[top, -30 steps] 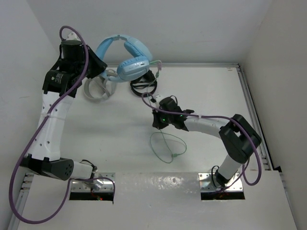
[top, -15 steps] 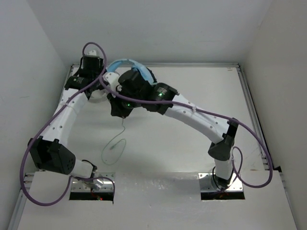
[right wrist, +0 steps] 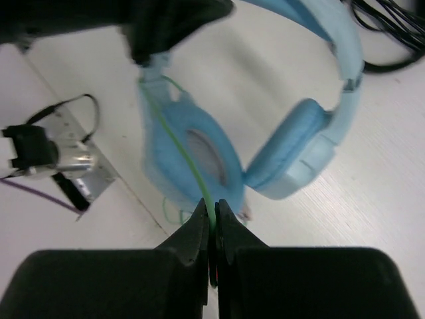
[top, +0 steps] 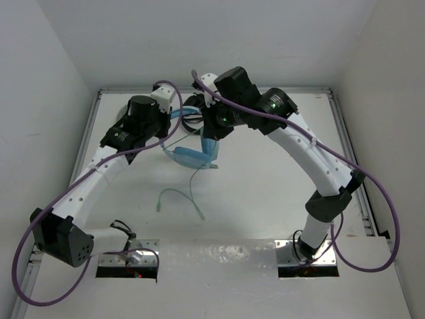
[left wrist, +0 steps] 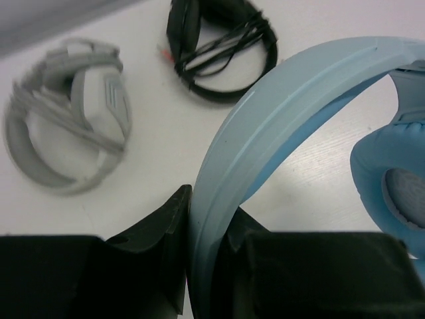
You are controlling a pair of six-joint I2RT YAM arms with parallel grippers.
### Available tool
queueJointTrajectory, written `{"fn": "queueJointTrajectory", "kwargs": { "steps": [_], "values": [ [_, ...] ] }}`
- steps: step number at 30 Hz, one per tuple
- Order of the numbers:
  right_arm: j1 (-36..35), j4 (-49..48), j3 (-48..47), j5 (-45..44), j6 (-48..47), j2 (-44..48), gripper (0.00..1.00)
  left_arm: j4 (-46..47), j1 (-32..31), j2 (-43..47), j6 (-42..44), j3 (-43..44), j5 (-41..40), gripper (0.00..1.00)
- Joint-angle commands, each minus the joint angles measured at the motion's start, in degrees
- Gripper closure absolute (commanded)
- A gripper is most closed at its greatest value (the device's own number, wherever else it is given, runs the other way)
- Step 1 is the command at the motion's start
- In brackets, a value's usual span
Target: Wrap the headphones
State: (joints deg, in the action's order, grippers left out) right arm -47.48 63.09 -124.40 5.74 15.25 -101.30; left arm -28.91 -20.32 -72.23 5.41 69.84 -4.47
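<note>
The light blue headphones [top: 194, 156] hang above the table at the back middle. My left gripper [left wrist: 207, 229] is shut on their headband [left wrist: 265, 126]; one padded earcup [left wrist: 392, 186] shows at the right of the left wrist view. My right gripper [right wrist: 212, 214] is shut on the thin pale green cable [right wrist: 179, 146], which runs up across an earcup [right wrist: 192, 153]. In the top view my right gripper [top: 214, 126] sits just above the headphones, my left gripper [top: 158, 129] to their left. The cable's loose end [top: 179, 198] trails on the table below.
Light grey headphones [left wrist: 70, 126] and black headphones with a coiled black cord [left wrist: 222, 46] lie on the table behind. White walls close the back and both sides. Metal base plates [top: 129, 256] sit at the near edge.
The left arm has swung right. The right gripper has risen from in front of the headphones to above them with the cable. The headphones have come forward and lower; the loose cable has shifted right.
</note>
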Motion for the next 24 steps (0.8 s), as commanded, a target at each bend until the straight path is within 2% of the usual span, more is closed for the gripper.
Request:
{"fn": "queueJointTrajectory", "kwargs": {
  "steps": [1,4,9,11,17,20,24],
  "values": [
    [1.16,5.63,-2.07,-9.85,-0.83,3.04,1.0,6.05,-0.25,3.75,12.07,-1.98,4.09,1.0],
    [2.66,7.3,-1.81,-16.53,-2.76,3.12,1.0,6.41,-0.78,7.09,17.08,-5.15,12.34,1.0],
    [3.97,5.83,0.91,-30.07,-5.92,4.0,1.0,5.62,-0.87,10.88,22.0,-7.62,16.59,1.0],
    [4.5,2.5,2.05,-31.83,-7.24,4.96,1.0,5.35,-0.95,11.32,22.19,-7.79,16.42,1.0],
    [4.51,-4.9,6.88,-45.98,-13.83,8.13,1.0,7.28,-0.95,11.41,23.68,-7.79,10.28,1.0],
    [4.51,-13.65,12.84,-47.31,-19.18,12.16,1.0,6.5,-0.95,11.41,24.65,-7.36,8.78,1.0],
    [4.77,-26.59,27.67,-48.98,-27.0,17.61,1.0,3.86,-0.95,10.97,23.43,-5.6,11.05,1.0]
  ]
}}
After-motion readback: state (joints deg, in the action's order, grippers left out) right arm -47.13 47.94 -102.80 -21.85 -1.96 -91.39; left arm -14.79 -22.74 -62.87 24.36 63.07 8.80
